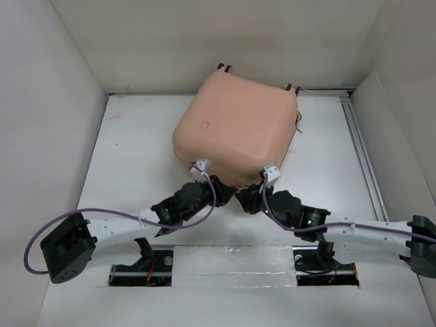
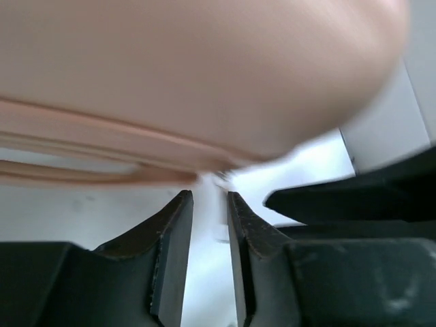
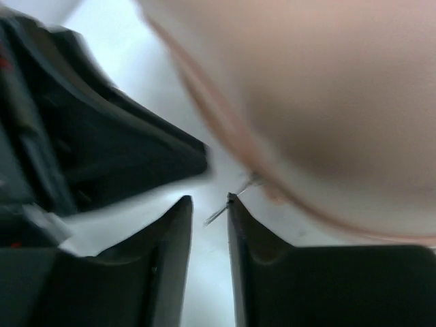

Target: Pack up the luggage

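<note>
The luggage (image 1: pixel 235 129) lies shut at upper centre of the top view. The left gripper (image 2: pixel 210 197) and right gripper (image 3: pixel 210 201) sit at its near seam, jaws narrowly apart and holding nothing. Packing looks done (zipping probably remains).

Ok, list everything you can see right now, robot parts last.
suitcase: one, pale peach-pink, closed, far middle of the table
wheels: two spots seen, black, suitcase's far edge
metal tab: one, silver, at the suitcase's near seam by the fingertips; probably a zip pull
table: one, white, walled on three sides
rail: one, grey, along the table's right side
cables: purple, running along both arms
left gripper: black, jaws narrowly apart, at the suitcase's near edge
right gripper: black, jaws narrowly apart, beside the left one
</note>
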Motion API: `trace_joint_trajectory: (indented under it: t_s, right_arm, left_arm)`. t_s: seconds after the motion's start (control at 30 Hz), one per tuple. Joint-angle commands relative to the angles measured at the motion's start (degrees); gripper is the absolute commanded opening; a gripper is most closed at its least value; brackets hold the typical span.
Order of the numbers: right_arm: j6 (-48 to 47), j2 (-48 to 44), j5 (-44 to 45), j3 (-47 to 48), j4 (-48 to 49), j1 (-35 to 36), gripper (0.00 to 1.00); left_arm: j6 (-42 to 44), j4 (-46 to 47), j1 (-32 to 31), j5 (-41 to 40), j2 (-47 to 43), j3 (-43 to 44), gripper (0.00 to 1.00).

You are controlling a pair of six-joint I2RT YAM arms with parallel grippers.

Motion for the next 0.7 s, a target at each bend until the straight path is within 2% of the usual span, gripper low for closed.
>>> trace_joint_trajectory:
  t_s: [0.0,0.13,0.17,0.27,0.37,0.5,0.67]
  right_arm:
    - [2.64,-4.01,-3.23,4.60,-6.06,2.27,0.38]
    - [3.80,-10.51,-1.21,4.08,-11.00,2.27,0.43]
    - [3.80,-13.22,-0.60,4.08,-12.05,2.27,0.44]
    - [3.80,-16.66,1.77,4.08,-16.10,2.27,0.44]
    - [3.80,-18.96,3.01,4.08,-17.34,2.27,0.44]
    - [3.27,-18.70,4.24,4.61,-17.34,2.27,0.44]
    - [-0.51,-13.52,4.77,9.26,-17.34,2.27,0.44]
  left_arm:
    - [3.68,0.18,-7.10,-11.14,0.93,2.92,0.25]
    - [2.54,1.32,-7.90,-10.54,1.46,1.78,0.31]
    - [2.53,1.32,-7.90,-9.84,1.46,1.78,0.36]
    - [2.53,1.85,-7.90,-9.30,2.15,1.25,0.43]
    - [3.40,1.85,-8.51,-10.44,3.73,1.77,0.43]
    - [5.87,1.85,-12.72,-13.34,7.86,5.63,0.42]
    - [6.58,-2.62,-17.82,-23.35,13.66,11.17,0.42]
